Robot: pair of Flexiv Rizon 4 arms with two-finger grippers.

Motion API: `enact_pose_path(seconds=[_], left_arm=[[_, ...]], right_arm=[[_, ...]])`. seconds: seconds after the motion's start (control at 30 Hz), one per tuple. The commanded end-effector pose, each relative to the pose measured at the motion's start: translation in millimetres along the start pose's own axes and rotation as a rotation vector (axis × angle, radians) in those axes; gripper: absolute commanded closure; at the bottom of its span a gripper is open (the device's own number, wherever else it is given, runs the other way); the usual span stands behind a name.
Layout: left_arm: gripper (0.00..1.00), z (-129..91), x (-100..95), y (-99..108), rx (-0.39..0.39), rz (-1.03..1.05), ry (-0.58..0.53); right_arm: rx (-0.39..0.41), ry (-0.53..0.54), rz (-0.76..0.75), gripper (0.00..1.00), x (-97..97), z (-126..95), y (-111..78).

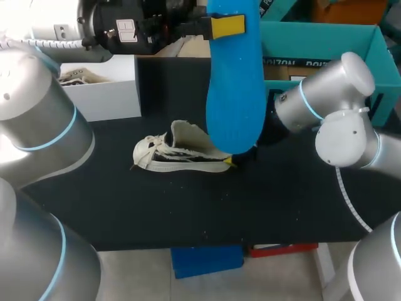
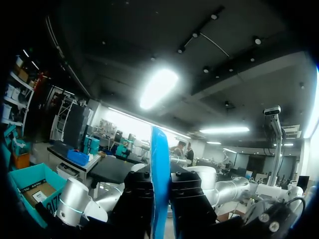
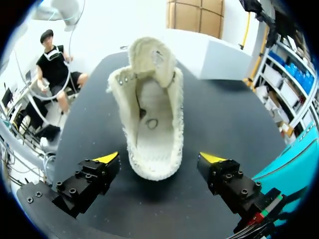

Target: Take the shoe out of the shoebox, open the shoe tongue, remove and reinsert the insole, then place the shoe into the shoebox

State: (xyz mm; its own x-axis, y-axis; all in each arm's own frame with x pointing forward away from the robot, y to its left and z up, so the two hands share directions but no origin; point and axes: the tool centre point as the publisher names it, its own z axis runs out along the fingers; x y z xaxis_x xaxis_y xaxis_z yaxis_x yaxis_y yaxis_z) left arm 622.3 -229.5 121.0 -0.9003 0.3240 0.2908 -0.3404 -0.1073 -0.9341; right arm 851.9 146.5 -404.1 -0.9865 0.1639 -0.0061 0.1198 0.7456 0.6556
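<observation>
While the knit shoe (image 3: 152, 124) gapes, left gripper (image 2: 160, 199) pinches flat insole (image 1: 235, 88).

Overhead and right wrist — shared shoe (image 1: 178, 155)

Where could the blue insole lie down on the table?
Bare black table runs along the near edge, in front of the shoe. It is crowded at the shoe's heel, where the open fingers of the right gripper flank it.

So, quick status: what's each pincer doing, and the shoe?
Left pincer shut on blue insole, aloft. Right pincer open astride shoe heel. Tongue open, shoe on table.
</observation>
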Motion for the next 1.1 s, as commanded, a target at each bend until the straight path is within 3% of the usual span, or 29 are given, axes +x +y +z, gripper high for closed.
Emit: enact_pose_path(seconds=[0.03,0.5,0.73,0.9,1.1], left_arm=[[1.0,1,-0.1,1,0.001,0.001,-0.002],[1.0,1,-0.1,1,0.001,0.001,-0.002],[1.0,1,-0.1,1,0.001,0.001,-0.002],[1.0,1,-0.1,1,0.001,0.001,-0.002],[1.0,1,-0.1,1,0.001,0.001,-0.002]], right_arm=[[-0.11,-0.001,0.005,0.0,0.7,6,-6.5],[-0.131,0.005,0.028,0.0,4.7,13,-13.1],[-0.112,-0.006,0.026,0.0,1.9,4,-8.1],[-0.012,-0.007,0.009,0.0,-1.5,-5,-2.0],[0.223,0.0,-0.006,0.0,-7.2,-10,10.8]])
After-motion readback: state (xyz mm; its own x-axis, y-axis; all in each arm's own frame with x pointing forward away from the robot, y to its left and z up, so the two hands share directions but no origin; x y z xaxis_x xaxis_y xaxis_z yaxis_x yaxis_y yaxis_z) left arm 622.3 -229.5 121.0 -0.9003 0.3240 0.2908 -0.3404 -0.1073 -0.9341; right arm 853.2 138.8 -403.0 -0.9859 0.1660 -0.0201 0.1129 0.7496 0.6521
